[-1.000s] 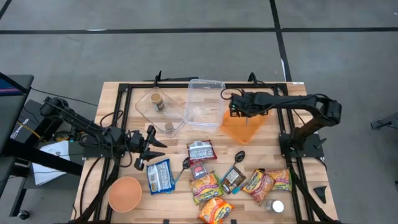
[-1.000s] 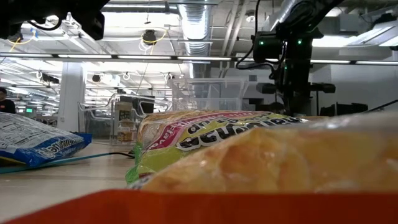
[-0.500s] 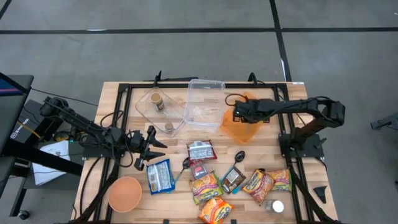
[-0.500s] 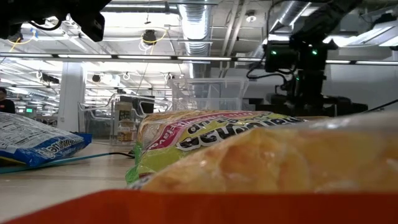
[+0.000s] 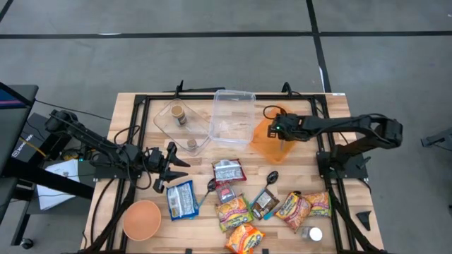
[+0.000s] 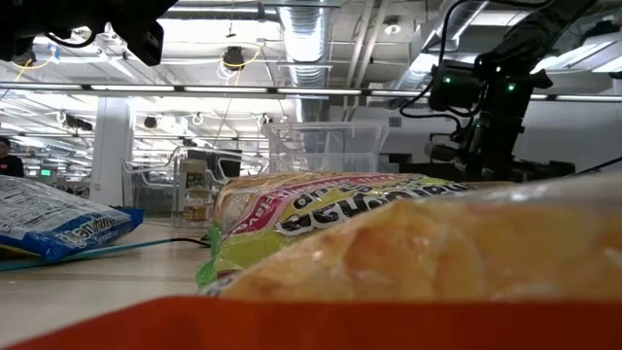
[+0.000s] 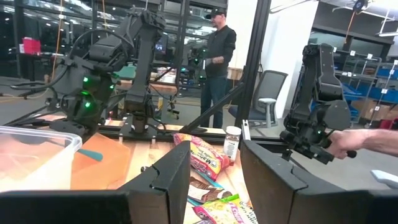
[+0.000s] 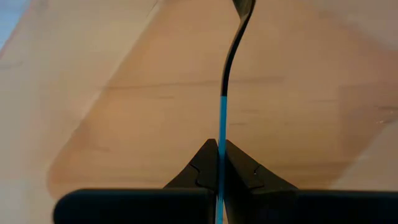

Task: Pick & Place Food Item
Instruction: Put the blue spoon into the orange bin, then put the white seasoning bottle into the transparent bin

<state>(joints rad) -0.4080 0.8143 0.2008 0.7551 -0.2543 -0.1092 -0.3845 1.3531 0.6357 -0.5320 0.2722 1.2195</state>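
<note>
Right arm reaches in from the right edge of the high view, stretched nearly level toward the centre, its gripper (image 5: 280, 129) over the orange tray (image 5: 272, 144) in the upper middle of the frame. Its fingers (image 8: 205, 165) are pinched shut on a thin spoon (image 8: 222, 106) with a blue handle, the dark bowl end pointing toward the back. Compared with a second ago, this arm has drawn back to the right and lies flatter; the gripper has shifted from the tray's upper left part toward its middle. Left arm sits at the left of the surface (image 5: 131, 116), held raised, its gripper (image 5: 171, 168) pointing right, fingers (image 7: 171, 180) partly apart and holding nothing, unchanged. Snack packets (image 5: 233, 208) lie in the lower middle, with a blue packet (image 5: 182, 200) just below the left gripper.
</note>
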